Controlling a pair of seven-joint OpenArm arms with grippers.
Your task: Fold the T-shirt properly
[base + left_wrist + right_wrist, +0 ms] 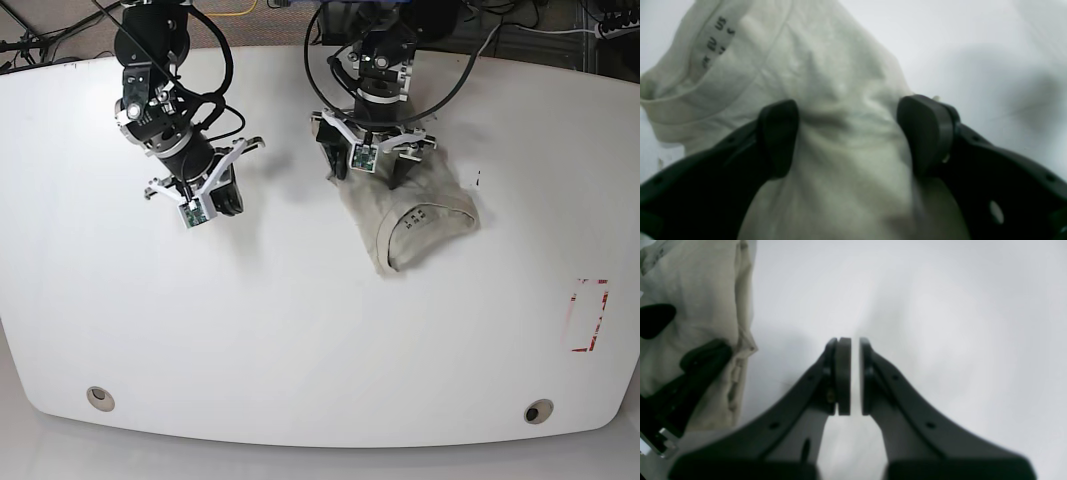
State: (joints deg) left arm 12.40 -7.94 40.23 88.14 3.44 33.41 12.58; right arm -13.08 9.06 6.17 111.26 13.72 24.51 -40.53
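The khaki-beige T-shirt [420, 215] lies folded into a compact, longish bundle on the white table [300, 330], right of centre at the back. Its collar with the printed label [715, 40] faces up. In the left wrist view the T-shirt [836, 76] fills much of the frame. My left gripper [850, 136] is open, its two fingers astride a raised fold of the cloth. It sits at the bundle's back left [368, 172]. My right gripper [855, 373] is shut with a thin gap and empty, over bare table to the left of the T-shirt [700, 280]. It shows in the base view too [228, 200].
A red rectangle mark [588, 315] is on the table at the right. Two round holes [100, 398] [538, 411] sit near the front edge. Cables run behind the table's back edge. The left arm's fingers [703, 353] show at the right wrist view's left edge.
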